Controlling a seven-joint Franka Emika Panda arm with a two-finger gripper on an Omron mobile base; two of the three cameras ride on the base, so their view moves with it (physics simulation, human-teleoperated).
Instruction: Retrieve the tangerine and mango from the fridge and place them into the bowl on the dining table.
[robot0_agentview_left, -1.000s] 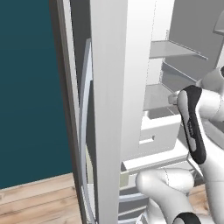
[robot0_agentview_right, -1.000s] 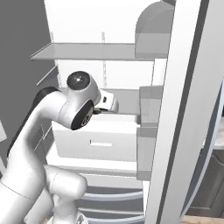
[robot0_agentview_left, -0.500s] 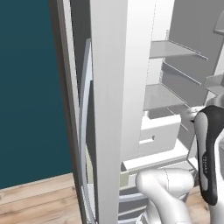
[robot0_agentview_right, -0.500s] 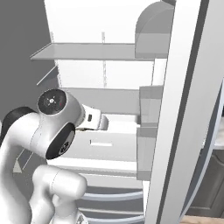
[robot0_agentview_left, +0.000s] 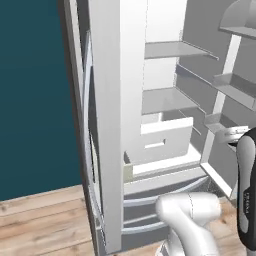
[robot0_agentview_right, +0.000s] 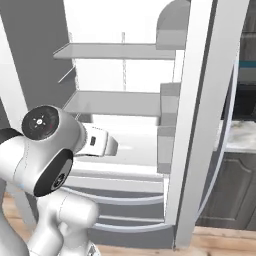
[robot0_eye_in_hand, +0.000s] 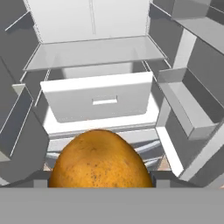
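The tool (robot0_eye_in_hand: 101, 186) is clamping the mango (robot0_eye_in_hand: 100, 159) and has drawn back from the open fridge (robot0_eye_in_hand: 96, 65), meaning the dining table bowl comes next.

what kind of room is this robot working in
Most likely a kitchen. An open fridge with white shelves and a drawer stands ahead, dark cabinets under a marble counter sit to its right, and the floor is wood.

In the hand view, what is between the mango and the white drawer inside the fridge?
Nothing lies there: in the hand view, the stretch between the mango and the white drawer is bare.
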